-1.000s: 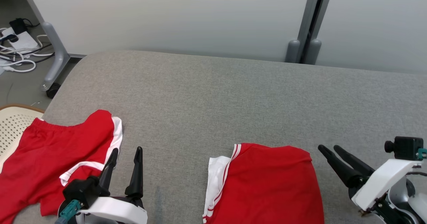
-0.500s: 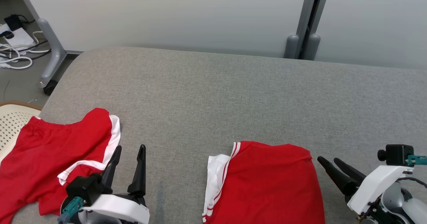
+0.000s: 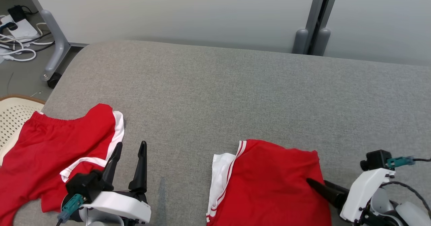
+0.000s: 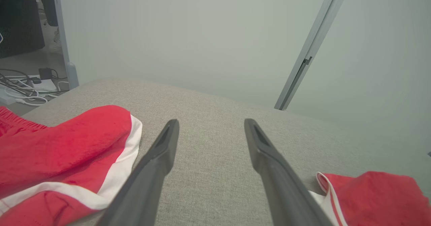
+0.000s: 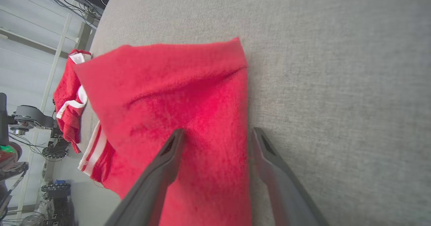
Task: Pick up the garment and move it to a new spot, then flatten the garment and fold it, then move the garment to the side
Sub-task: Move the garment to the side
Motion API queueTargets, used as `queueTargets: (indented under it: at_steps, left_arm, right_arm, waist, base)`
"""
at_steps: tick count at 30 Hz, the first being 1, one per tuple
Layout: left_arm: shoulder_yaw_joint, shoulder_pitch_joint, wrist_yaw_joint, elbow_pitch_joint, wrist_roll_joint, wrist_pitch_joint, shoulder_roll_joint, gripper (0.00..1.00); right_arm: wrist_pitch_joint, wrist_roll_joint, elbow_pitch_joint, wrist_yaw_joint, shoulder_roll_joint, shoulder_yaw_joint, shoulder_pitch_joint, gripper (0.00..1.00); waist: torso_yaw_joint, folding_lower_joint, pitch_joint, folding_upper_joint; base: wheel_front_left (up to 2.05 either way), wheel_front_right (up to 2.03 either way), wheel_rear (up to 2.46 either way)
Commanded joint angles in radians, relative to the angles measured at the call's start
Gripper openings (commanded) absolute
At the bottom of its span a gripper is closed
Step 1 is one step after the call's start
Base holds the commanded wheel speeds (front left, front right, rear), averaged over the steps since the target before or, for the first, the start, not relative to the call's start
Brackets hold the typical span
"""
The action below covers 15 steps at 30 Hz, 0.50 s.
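Folded red garment (image 3: 269, 182) lower centre of head view, seems longer up-down frame. Your R gripper (image 3: 316, 183) nearer: fingers wide, straddling its right edge, one over cloth, one over grey top (image 3: 215, 94). L gripper (image 3: 130, 144) wide too, beside red shorts (image 3: 57, 145) lower left.

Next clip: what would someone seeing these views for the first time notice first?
Two bright red, white-trimmed garments lie on the grey table: crumpled shorts at its left edge and a flatter garment at the front middle. The right claw, open, straddles that garment's right edge, one finger over the cloth. The left claw is open over bare table beside the shorts.
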Motion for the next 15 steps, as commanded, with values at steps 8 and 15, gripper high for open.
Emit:
queueTargets:
  at_steps: [8,15]
  left_arm:
    - [0.011,-0.02,-0.012,0.013,0.006,-0.001,-0.004,1.0]
    - [0.019,-0.026,-0.014,0.015,0.012,-0.001,-0.008,1.0]
  right_arm:
    - [0.04,-0.028,0.069,0.002,0.045,0.006,-0.009,0.45]
    - [0.015,-0.029,0.03,0.002,0.033,0.007,-0.024,0.0]
  waist:
    - [0.019,0.0,0.01,-0.0001]
    - [0.02,0.0,0.014,-0.0001]
  base:
    - [0.0,0.0,0.0]
    - [0.0,0.0,0.0]
